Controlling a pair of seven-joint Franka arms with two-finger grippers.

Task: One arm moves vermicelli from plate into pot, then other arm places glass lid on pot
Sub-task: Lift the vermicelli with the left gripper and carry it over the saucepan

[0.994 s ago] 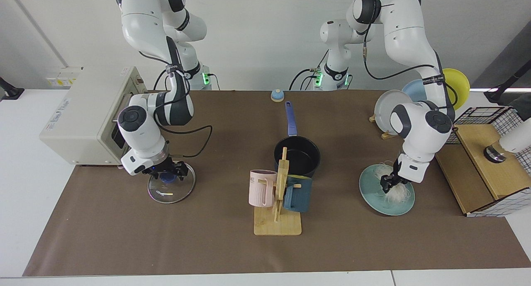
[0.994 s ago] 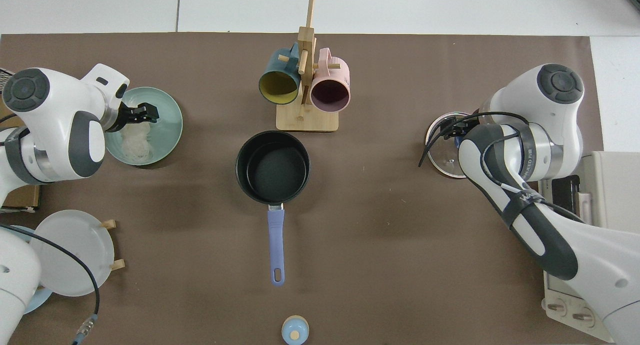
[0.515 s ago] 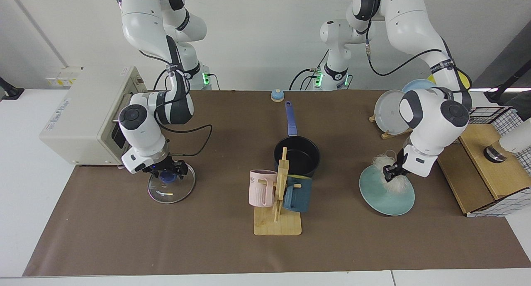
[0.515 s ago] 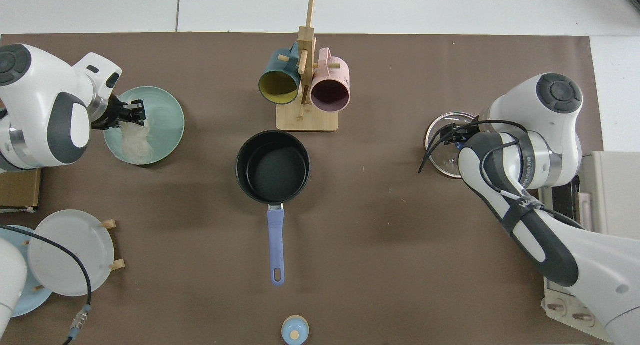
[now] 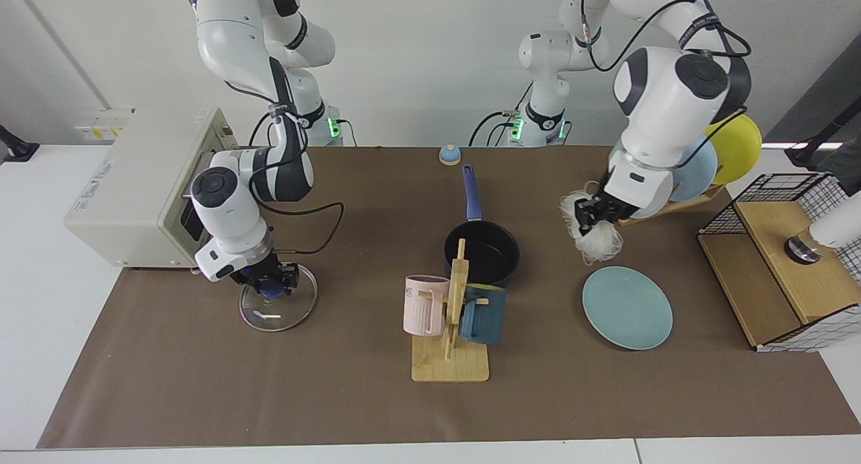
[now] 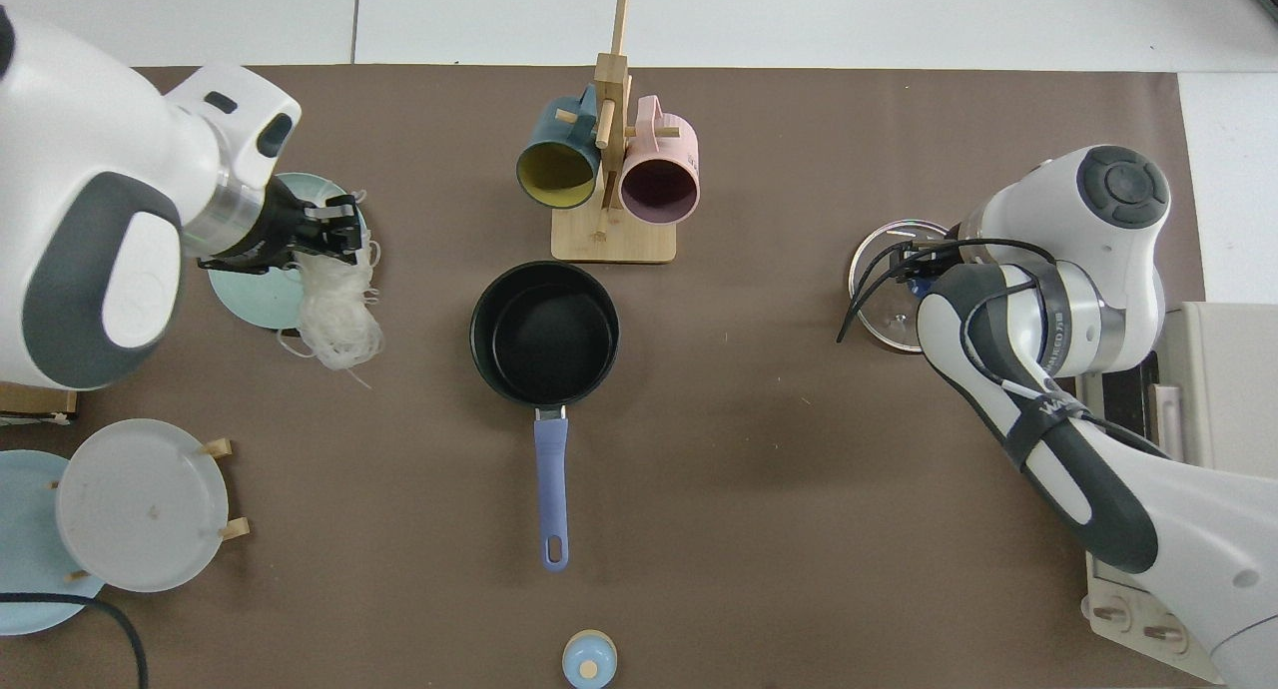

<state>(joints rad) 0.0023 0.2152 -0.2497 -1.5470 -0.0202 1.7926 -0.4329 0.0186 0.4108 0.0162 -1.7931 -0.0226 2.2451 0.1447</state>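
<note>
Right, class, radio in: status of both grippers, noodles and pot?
Left gripper shut on vermicelli, lifted above plate. Right gripper at glass lid knob. Pot empty, path unobstructed.

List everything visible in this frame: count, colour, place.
Vermicelli: 1 tuft, white, hanging in the air.
Plate: 1, teal, bare, on the mat.
Pot: 1, black, blue handle, mid-table.
Glass lid: 1, clear, blue knob, flat on the mat.
Mugs: 2, pink and dark teal, on a wooden rack.
Racked plates: grey, light blue, yellow, behind the left arm.
Bell: 1, blue, far edge.
Appliance: 1, beige, behind the right arm.
Left gripper: shut on vermicelli.
Right gripper: at the lid's knob.
</note>
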